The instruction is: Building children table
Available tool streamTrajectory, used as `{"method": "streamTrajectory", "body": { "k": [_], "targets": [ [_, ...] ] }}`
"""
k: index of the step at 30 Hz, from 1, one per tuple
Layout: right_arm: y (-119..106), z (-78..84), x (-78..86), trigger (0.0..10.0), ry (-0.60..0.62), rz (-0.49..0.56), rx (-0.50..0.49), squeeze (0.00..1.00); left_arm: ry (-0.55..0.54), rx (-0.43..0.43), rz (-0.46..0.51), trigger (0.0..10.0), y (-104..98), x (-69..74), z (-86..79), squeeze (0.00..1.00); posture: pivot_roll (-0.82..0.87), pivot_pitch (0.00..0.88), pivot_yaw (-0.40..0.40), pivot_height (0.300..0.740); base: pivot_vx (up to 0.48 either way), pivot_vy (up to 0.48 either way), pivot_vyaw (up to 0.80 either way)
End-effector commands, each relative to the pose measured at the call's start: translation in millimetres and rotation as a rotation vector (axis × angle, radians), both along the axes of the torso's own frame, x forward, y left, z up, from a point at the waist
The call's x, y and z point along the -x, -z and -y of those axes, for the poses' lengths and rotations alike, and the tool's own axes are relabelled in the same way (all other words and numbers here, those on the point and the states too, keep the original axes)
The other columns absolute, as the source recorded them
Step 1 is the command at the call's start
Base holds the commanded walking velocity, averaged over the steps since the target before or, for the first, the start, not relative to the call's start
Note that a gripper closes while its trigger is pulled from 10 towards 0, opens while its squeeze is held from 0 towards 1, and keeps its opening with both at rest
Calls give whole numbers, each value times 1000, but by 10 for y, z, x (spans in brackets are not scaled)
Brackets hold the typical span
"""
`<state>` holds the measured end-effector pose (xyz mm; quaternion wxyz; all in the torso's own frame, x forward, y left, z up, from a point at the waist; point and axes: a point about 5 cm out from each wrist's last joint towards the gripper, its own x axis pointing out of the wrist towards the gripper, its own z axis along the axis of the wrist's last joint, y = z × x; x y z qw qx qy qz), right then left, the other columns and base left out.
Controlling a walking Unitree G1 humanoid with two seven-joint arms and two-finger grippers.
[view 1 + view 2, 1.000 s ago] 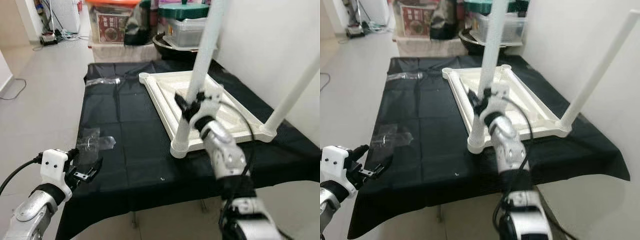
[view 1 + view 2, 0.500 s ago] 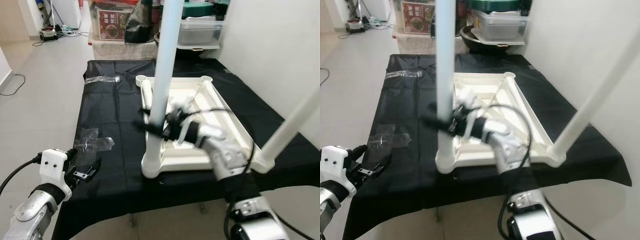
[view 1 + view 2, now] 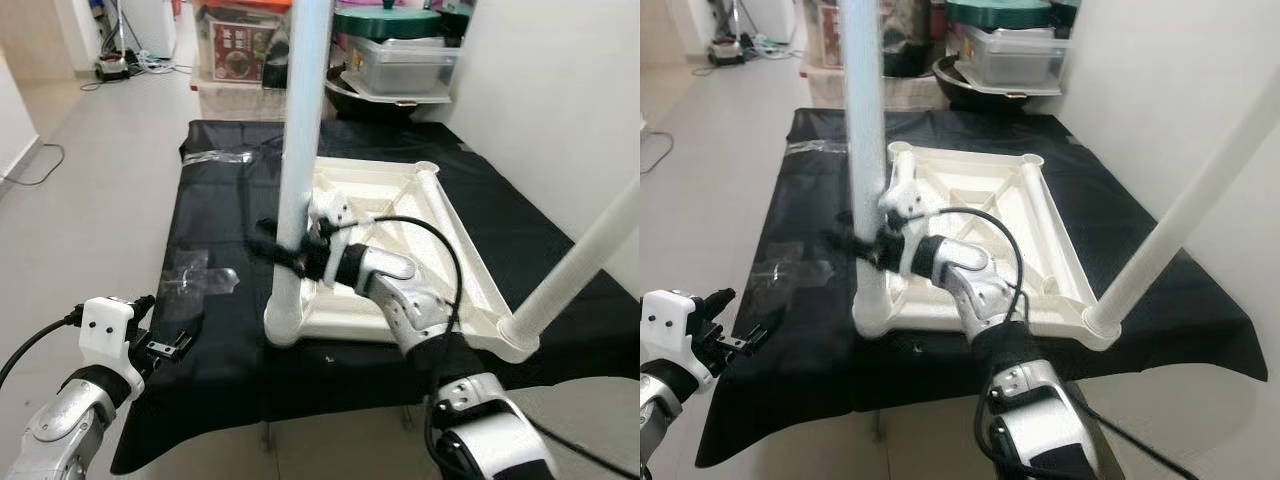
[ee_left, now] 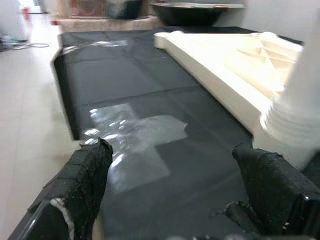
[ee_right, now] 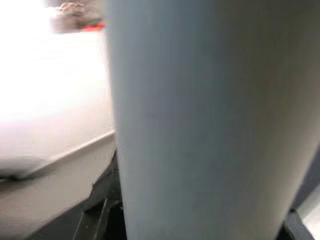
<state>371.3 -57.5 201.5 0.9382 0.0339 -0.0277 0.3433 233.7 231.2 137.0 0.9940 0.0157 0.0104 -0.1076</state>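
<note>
Cream children's table top (image 3: 400, 215) upside down, white leg (image 3: 298, 130) upright in right pincer (image 3: 290, 250)

Silver segmented arms, white wrist housings, black cables and black fingers (image 4: 87, 172) are seen on the robot.

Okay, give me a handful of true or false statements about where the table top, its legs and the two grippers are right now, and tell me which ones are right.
1. The white table top lies upside down on the black cloth. True.
2. The right gripper is closed around the near-left leg. True.
3. All four legs are fitted. False: two legs stand, the gripped one and the near-right leg; the two far corner sockets are empty.
4. The left gripper holds the clear plastic bag. False: it is open and holds nothing, near the cloth's front-left edge.
5. Storage boxes stand behind the cloth. True.
</note>
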Motion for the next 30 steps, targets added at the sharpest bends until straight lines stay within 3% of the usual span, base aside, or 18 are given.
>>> {"method": "streamTrajectory", "body": {
  "k": [1,2,3,4,5,10,13,14,17,18,20,21,23,24,26,28,29,30],
  "targets": [
    [202,598,-112,0,533,-133,-6,0,1,10,-1,10000,8,32,5,0,126,0,-131,740,0,0,0],
    [202,598,-112,0,533,-133,-6,0,1,10,-1,10000,8,32,5,0,126,0,-131,740,0,0,0],
    [323,814,-6,0,769,-166,-11,0,1,11,0,10000,3,40,4,0,126,0,-122,740,0,0,0],
    [323,814,-6,0,769,-166,-11,0,1,11,0,10000,3,40,4,0,126,0,-122,740,0,0,0],
    [402,911,136,0,877,-176,-5,0,1,10,-1,10000,1,44,3,0,120,0,-115,740,0,0,0],
    [389,926,321,0,921,-132,7,0,8,8,-5,10000,-1,45,0,0,107,0,-107,740,0,0,0],
    [303,881,311,0,895,-71,16,0,12,8,-8,10000,1,38,-3,0,104,0,-105,740,0,0,0],
    [290,842,280,10000,864,-74,8,0,11,8,-8,10000,3,36,-5,0,104,0,-106,740,0,0,0],
    [252,763,253,10000,799,-56,-17,0,8,9,-7,10000,5,36,-10,0,105,0,-107,740,0,0,0],
    [188,691,229,10000,731,-31,-68,1000,5,9,-7,10000,5,36,-16,0,108,0,-109,740,0,0,0],
    [100,613,215,10000,669,-9,-116,1000,3,10,-6,10000,5,38,-21,0,107,0,-108,740,0,0,0],
    [-46,531,184,10000,563,39,-161,1000,1,12,-6,10000,5,40,-25,0,107,0,-108,740,0,0,0],
    [-46,531,184,10000,563,39,-161,1000,1,12,-6,10000,5,40,-25,0,107,0,-108,740,0,0,0],
    [-128,563,161,10000,543,69,-191,0,1,13,-6,10000,4,38,-26,0,107,0,-112,740,0,0,0],
    [-192,563,121,10000,434,83,-197,0,3,14,-5,10000,3,34,-25,0,111,0,-113,740,0,0,0],
    [-304,577,87,10000,236,120,-204,0,6,18,-4,10000,2,26,-27,0,110,0,-110,740,0,0,0],
    [-304,577,87,10000,236,120,-204,0,6,18,-4,10000,2,26,-27,0,110,0,-110,740,0,0,0],
    [-310,516,136,10000,39,142,-151,0,7,19,-3,10000,2,23,-26,0,113,0,-111,740,0,0,0]
  ]
}}
